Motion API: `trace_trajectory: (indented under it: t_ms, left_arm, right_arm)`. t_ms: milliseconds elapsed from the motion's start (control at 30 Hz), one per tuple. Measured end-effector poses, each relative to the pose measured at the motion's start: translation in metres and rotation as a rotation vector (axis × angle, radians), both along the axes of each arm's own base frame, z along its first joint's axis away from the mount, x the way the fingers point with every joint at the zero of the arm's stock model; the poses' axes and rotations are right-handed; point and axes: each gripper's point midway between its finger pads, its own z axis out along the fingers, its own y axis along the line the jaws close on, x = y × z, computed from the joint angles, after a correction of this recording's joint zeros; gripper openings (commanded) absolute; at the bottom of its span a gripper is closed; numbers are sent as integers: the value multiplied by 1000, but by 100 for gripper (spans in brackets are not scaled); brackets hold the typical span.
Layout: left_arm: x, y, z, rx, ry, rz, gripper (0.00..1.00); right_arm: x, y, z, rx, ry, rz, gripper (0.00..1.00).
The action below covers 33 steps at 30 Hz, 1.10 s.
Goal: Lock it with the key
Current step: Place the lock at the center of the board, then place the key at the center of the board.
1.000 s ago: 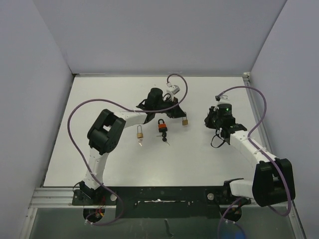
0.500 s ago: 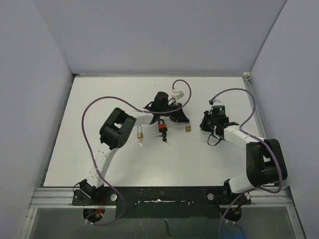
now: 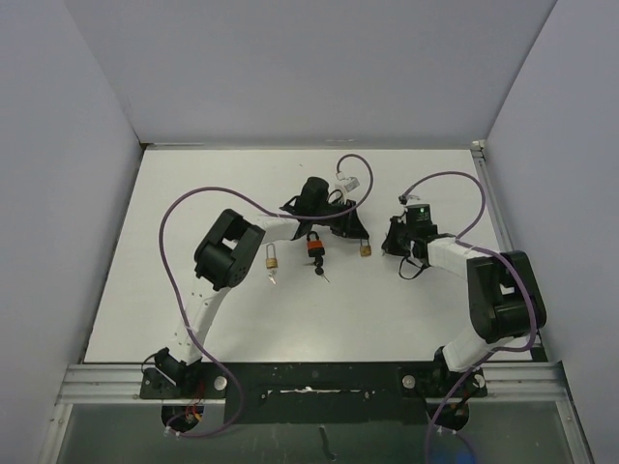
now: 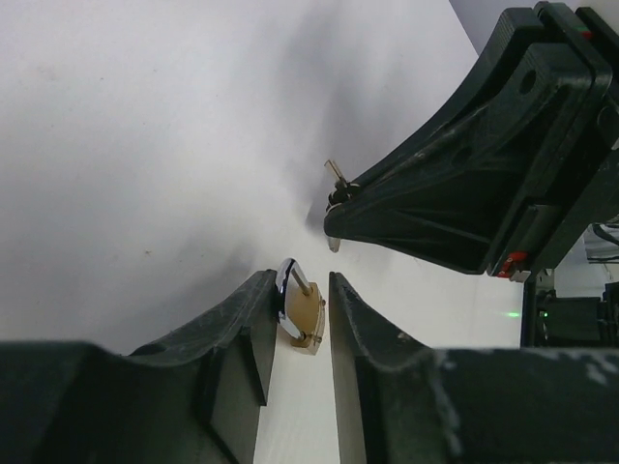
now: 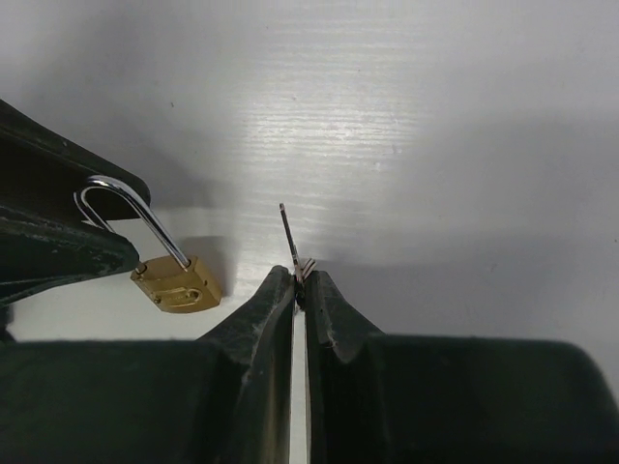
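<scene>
A small brass padlock point(image 3: 365, 250) point(image 4: 302, 311) point(image 5: 174, 282) rests on the white table with its silver shackle raised. My left gripper point(image 3: 360, 237) point(image 4: 302, 280) is open and straddles it. The shackle leans on the left finger, and a narrow gap shows at the right finger. My right gripper point(image 3: 389, 244) point(image 5: 300, 275) is shut on a thin silver key point(image 5: 288, 232) point(image 4: 336, 174), whose blade sticks out past the fingertips. The key's tip points past the padlock from a short distance to the right and does not touch it.
Two more padlocks lie left of the grippers: an orange and black one point(image 3: 314, 246) with keys point(image 3: 320, 271) beside it, and a brass one point(image 3: 272, 258). Purple cables point(image 3: 208, 193) loop over both arms. Grey walls enclose the table point(image 3: 193, 319) on three sides.
My left jaws have parted from around the padlock's shackle. Over the second, both arms drew closer together, and the right gripper carried the key leftward toward the padlock.
</scene>
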Motion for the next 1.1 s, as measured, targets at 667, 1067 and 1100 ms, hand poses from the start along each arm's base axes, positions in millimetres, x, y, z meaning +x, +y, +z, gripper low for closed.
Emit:
trace_trajectory:
  t_ms: [667,1067,1100]
  left_arm:
    - [23,8,10,-20,-23,60,97]
    - [35,18,9,-33,-60,127,98]
    - [34,23,6,-17,-58,137,98]
  right_arm:
    - [5,12,0,-11,-17,57,29]
    - [13,21,12,-21,-57,93,33]
    - [13,22,16,-28,-68,97,33]
